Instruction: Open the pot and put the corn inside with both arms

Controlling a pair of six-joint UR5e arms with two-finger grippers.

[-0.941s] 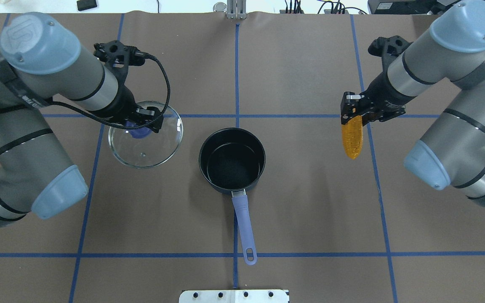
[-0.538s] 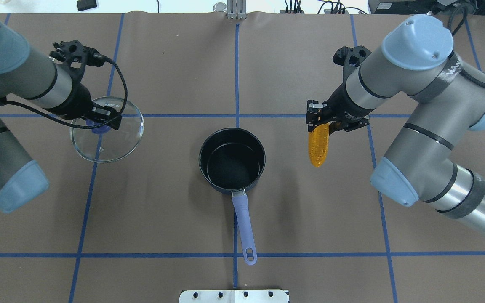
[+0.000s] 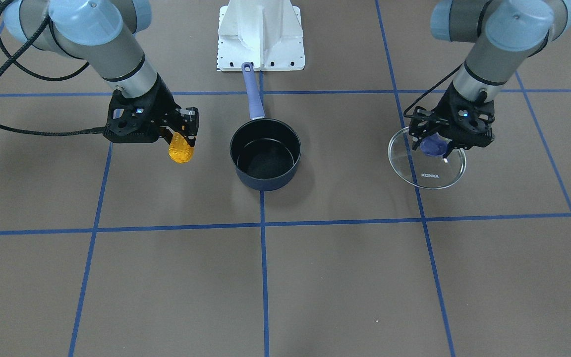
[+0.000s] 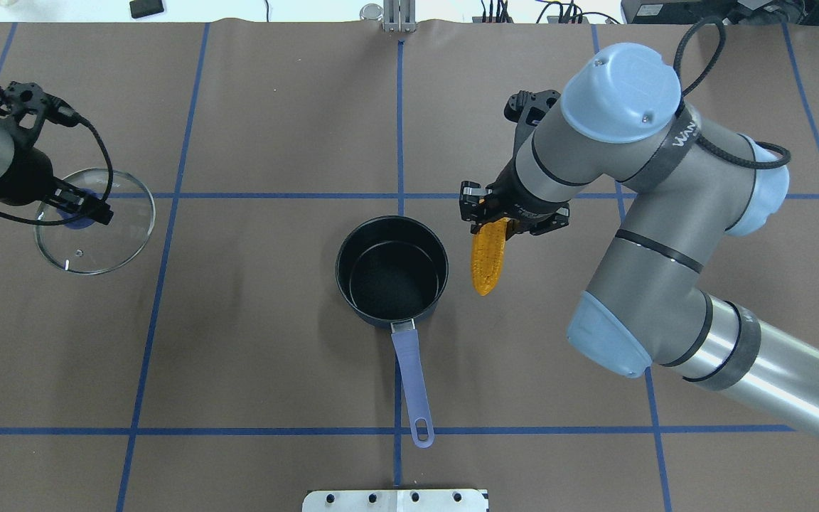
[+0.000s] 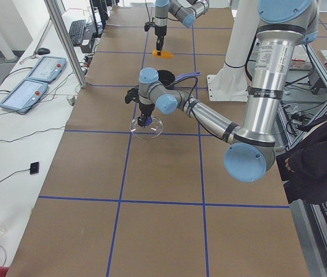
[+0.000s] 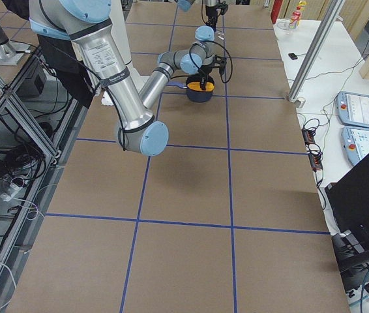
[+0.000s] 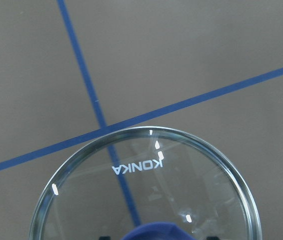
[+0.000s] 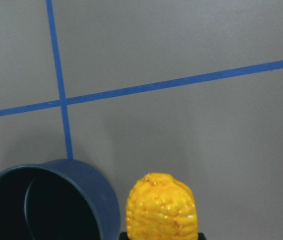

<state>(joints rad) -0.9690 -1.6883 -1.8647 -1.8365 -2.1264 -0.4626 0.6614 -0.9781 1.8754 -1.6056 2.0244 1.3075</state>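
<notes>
The right gripper (image 4: 489,219) was clamped on the upper end of the corn (image 4: 488,267), which hung point-down in the air just beside the pot (image 4: 392,281), not over it. The pot stood uncovered on the table (image 4: 274,370). Well off to the side, the left gripper (image 4: 84,212) was closed on the blue knob (image 3: 433,145) of the glass lid (image 4: 100,245); I couldn't tell whether the lid touched the table.

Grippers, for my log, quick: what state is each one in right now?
Left gripper: shut on the blue knob of the glass lid.
Right gripper: shut on the corn.
</notes>
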